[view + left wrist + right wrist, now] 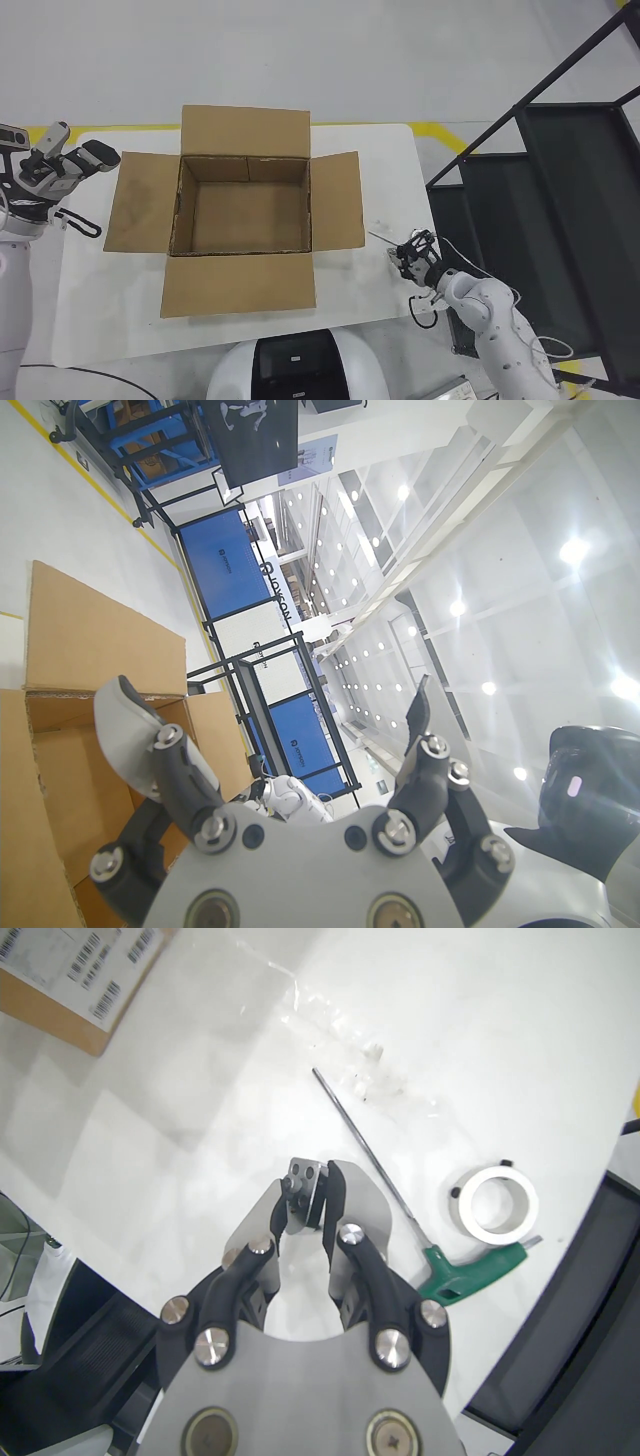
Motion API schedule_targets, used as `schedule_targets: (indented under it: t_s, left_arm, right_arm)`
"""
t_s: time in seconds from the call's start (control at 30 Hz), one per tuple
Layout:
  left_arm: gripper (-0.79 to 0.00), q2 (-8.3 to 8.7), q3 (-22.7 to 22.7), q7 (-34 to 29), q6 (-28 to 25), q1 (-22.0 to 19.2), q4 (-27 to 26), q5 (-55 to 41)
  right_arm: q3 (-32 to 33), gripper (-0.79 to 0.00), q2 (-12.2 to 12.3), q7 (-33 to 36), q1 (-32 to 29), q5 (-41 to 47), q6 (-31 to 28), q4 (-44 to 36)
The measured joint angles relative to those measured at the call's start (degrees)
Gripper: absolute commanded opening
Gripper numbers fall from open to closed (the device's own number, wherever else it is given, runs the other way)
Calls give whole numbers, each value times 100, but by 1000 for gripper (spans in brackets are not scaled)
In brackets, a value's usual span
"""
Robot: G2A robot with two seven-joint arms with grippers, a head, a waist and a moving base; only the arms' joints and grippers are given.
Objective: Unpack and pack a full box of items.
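Holding, seemingly, a bracket (301, 1192), the right hand (307, 1200) hovers by the table (565, 1208) edge.

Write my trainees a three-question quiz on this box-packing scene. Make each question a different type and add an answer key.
1. True or false: the cardboard box holds several items.
2. What is clamped in the jaws of the right gripper? A) a small metal plate with holes B) a bottle C) nothing
3. Fill in the blank: on the table, the white ring lies next to the handle of the ____-handled hex key.

Key: 1 false; 2 A; 3 green.
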Motion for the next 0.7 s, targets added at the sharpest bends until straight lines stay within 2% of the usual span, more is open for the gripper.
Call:
schedule_targets:
  t_s: [0.17,0.3,0.43,0.47,0.5,0.53,0.63,0.7]
  left_arm:
    - [0,0,0,0,0,0,0,0]
    - [0,0,0,0,0,0,0,0]
    - [0,0,0,0,0,0,0,0]
    - [0,0,0,0,0,0,0,0]
    - [0,0,0,0,0,0,0,0]
    - [0,0,0,0,0,0,0,0]
    - [0,0,0,0,0,0,0,0]
    - [0,0,0,0,0,0,0,0]
  right_arm:
    - [497,-785,67,139,-421,946,-462,-685]
    - [610,-785,97,458,-427,2083,-581,-1035]
    - [402,-785,122,816,-258,1979,-478,-1066]
    - [324,-440,122,844,-204,1880,-431,-1011]
    - [225,-145,119,838,-130,1789,-360,-928]
    - [162,0,115,808,-81,1772,-296,-850]
    - [43,0,117,732,26,1555,-156,-615]
    - [37,0,133,702,19,1588,-268,-534]
